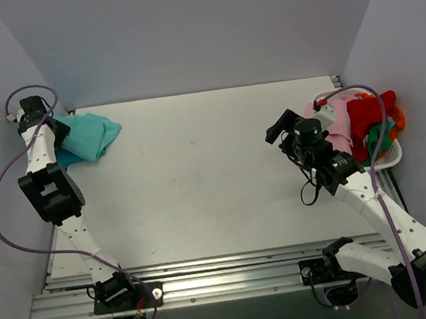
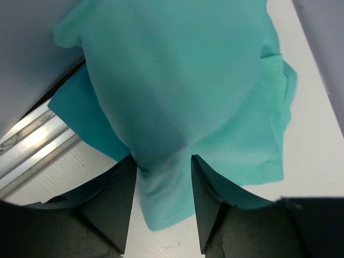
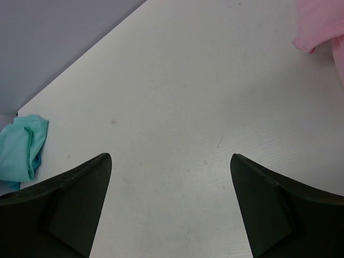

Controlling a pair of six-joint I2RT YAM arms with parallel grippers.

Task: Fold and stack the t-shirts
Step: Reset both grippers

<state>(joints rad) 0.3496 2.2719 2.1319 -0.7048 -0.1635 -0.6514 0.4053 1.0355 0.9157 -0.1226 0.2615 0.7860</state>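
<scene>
- In the upper left of the overhead view, the light turquoise t-shirt (image 1: 92,135) lay in a bundle on top of the darker teal t-shirt (image 1: 63,157), both in the far left corner of the table (image 1: 199,177).
- The left gripper (image 2: 163,161) sat over that pile with its jaws parted. Turquoise cloth ran between them and looked loose rather than pinched.
- The stack looked made but rumpled, with the teal edge poking out lower left in the left wrist view, so the folds probably wanted tidying.
- The middle of the table held nothing folded.
- Right of centre, the right gripper (image 1: 283,131) hung above the table with its jaws wide apart, holding nothing.
- At the far right, a white basket (image 1: 390,155) held pink (image 1: 339,124) and red (image 1: 367,113) clothes. Whether any t-shirt remained in it could not be told.
</scene>
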